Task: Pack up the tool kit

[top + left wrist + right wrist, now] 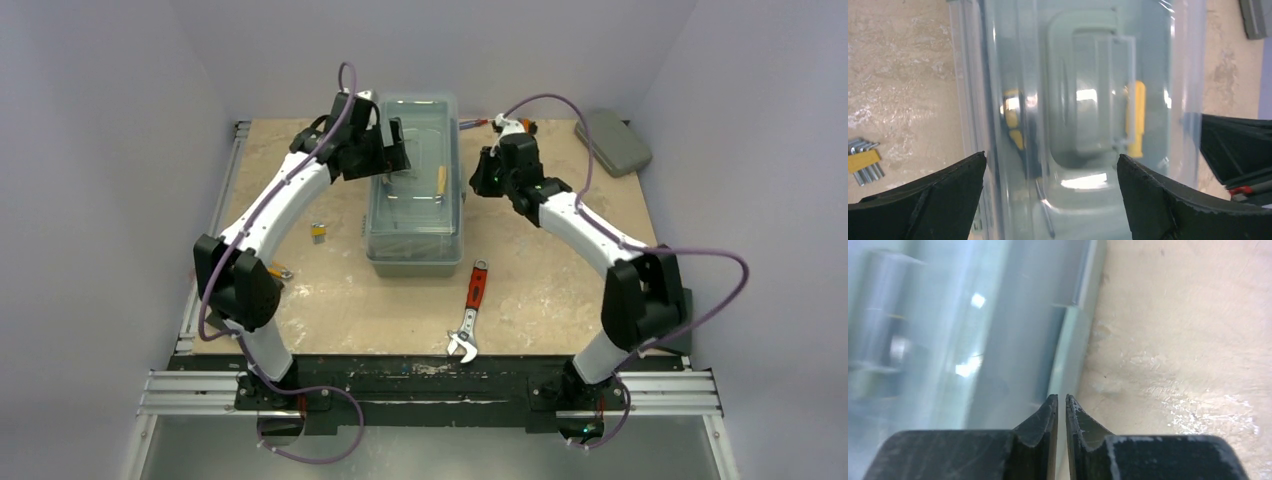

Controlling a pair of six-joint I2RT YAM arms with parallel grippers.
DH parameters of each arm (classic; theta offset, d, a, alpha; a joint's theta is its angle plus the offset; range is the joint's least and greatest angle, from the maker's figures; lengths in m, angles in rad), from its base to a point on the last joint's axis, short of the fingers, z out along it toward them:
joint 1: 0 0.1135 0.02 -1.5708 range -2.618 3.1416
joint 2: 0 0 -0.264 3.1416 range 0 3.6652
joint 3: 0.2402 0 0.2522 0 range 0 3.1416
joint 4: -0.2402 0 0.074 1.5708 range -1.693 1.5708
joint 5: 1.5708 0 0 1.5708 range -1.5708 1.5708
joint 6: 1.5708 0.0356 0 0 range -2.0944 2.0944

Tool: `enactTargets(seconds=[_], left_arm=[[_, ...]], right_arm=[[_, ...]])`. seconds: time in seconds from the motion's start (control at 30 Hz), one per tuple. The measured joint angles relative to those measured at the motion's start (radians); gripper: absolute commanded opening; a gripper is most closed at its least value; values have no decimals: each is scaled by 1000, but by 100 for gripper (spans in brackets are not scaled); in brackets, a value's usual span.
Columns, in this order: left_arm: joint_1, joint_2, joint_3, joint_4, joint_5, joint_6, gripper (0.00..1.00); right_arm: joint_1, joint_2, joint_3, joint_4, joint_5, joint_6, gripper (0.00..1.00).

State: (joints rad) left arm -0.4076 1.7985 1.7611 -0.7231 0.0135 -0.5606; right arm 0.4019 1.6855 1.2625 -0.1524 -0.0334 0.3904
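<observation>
Packing looks only partly done. The tool kit (415, 235) sits at the middle of the counter (560, 290), running up toward 12 o'clock, and its translucent lid appears to be down. Through the lid, the left wrist view shows two yellow-handled tools (1136, 117) already inside.

Several pieces are outside the box:
- One red-handled wrench (472, 305) lies at about 5 o'clock from the box, near it but apart.
- One yellow hex key set (318, 231) lies at 9 o'clock.
- One small orange-tipped item (281, 272) lies at 8 o'clock beside the left arm. It is too small to name.
- One reddish piece (497, 123) shows at 1 o'clock behind the right arm. I cannot tell what it is.

One flat grey case (613, 141) rests at 2 o'clock, well apart from the box.

By my count at least two loose tools remain to be stowed, perhaps four, and I judge the lid would have to be raised for that.

The left gripper (1050, 157) hangs over the lid above the handle, spread wide and holding nothing. The right gripper (1061, 399) is just beside the box's 3 o'clock edge, pinched to a sliver of a gap with nothing in it.
</observation>
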Motion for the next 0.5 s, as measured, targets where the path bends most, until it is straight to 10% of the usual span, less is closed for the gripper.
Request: enactTargets(seconds=[0.2, 0.5], left_arm=[[-39, -232, -92, -29, -43, 1, 100], [16, -705, -413, 21, -297, -30, 100]], right_arm=[[19, -298, -120, 46, 93, 16, 78], [17, -602, -341, 125, 196, 6, 96]])
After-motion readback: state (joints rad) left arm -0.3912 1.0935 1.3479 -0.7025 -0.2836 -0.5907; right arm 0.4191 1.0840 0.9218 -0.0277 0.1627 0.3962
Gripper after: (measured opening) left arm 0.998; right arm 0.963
